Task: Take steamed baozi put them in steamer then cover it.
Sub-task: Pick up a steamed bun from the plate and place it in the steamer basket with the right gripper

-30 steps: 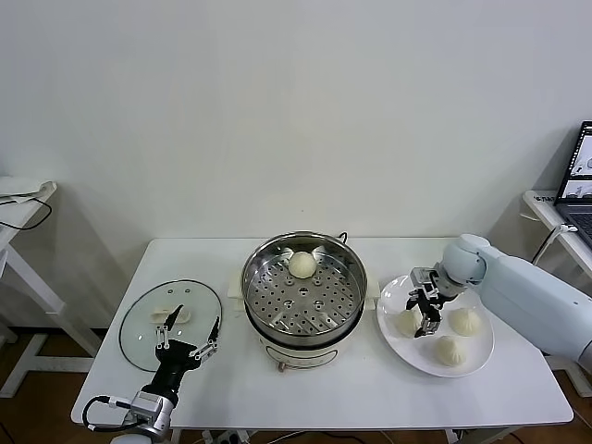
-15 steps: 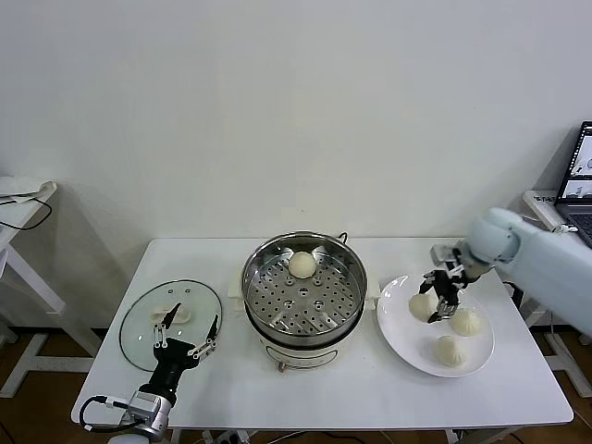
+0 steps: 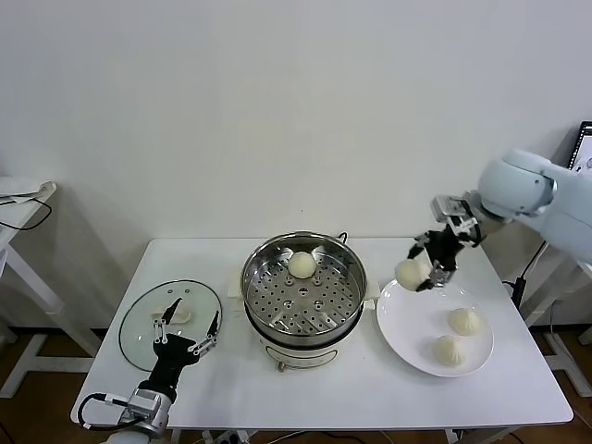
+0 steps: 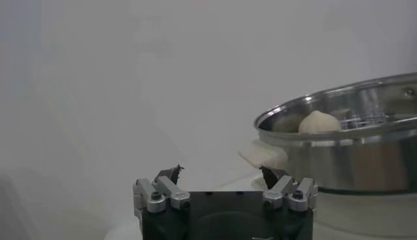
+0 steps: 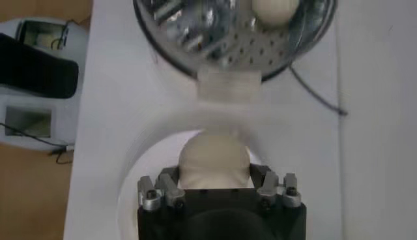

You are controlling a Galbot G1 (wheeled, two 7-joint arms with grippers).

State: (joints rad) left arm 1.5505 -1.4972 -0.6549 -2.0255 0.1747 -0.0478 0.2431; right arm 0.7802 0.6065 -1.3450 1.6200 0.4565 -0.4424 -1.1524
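My right gripper (image 3: 424, 266) is shut on a cream-white baozi (image 3: 410, 271) and holds it in the air above the left edge of the white plate (image 3: 407, 324); the held baozi also shows in the right wrist view (image 5: 214, 160). Two more baozi (image 3: 464, 320) (image 3: 448, 348) lie on the plate. One baozi (image 3: 302, 265) sits on the perforated tray at the back of the steel steamer (image 3: 303, 287), also seen from the left wrist (image 4: 318, 122). The glass cover (image 3: 148, 319) lies flat at the table's left. My left gripper (image 3: 185, 328) is open, well above the cover's near edge.
The plate stands to the right of the steamer. A side table with a cable (image 3: 18, 199) is at the far left. A laptop's edge (image 3: 585, 148) shows at the far right. The steamer's cord (image 5: 313, 91) runs behind the pot.
My right gripper has closed on a baozi from the plate, lifted it and carried it up and slightly back. The left arm has not moved.
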